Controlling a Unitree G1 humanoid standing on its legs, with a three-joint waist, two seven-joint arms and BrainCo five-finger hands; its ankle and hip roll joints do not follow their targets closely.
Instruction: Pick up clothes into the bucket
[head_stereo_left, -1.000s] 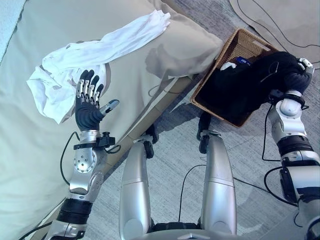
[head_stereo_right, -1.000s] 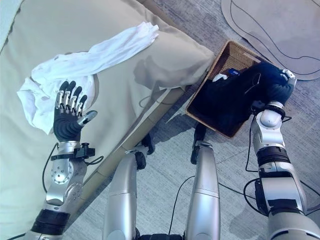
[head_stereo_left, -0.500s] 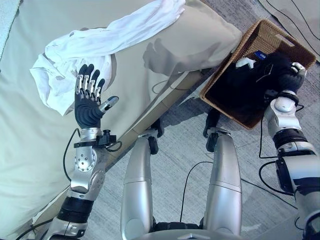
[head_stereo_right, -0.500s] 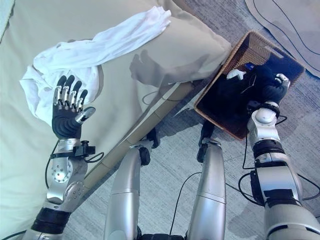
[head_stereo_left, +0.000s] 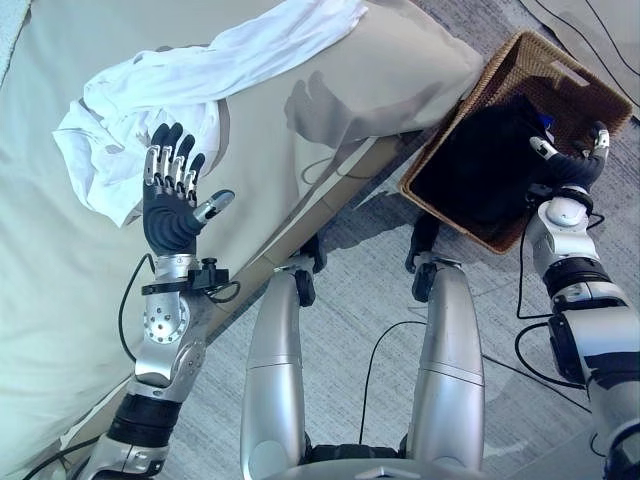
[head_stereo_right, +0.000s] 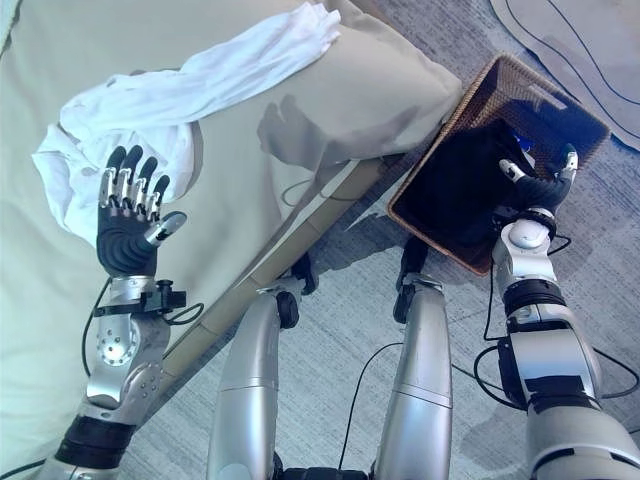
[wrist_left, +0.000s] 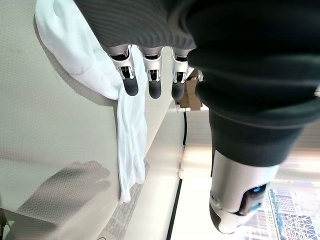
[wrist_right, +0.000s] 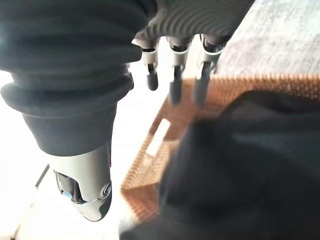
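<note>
white clothes (head_stereo_left: 170, 100): crumpled heap with one long sleeve stretched out, lying on the beige bed (head_stereo_left: 60, 300); not yet picked up.
left hand (head_stereo_left: 172, 205): raised above the bed just beside the near edge of the white clothes, palm down, fingers straight and spread, thumb out to the side; holds nothing. Left wrist view shows fingertips (wrist_left: 152, 87) pointing toward the white cloth, not gripping it.
bed edge: runs diagonally between the white clothes and the basket; grey floor (head_stereo_left: 350, 300) below it.
basket (head_stereo_left: 470, 220): woven brown, on the floor just beside the bed corner, at the robot's right.
black clothes (head_stereo_left: 485, 160): dark garment lying inside the basket, covers most of its inside; right wrist view shows it bunched against the wicker wall.
right hand (head_stereo_left: 570, 165): over the near right rim of the basket, fingers extended and apart, nothing in them; looks free of the black garment.
done: black clothes in the basket, judged from how they lie.
left: white clothes on the bed to be grasped and carried to the basket; left hand seems best placed for it. Roughly halfway.
</note>
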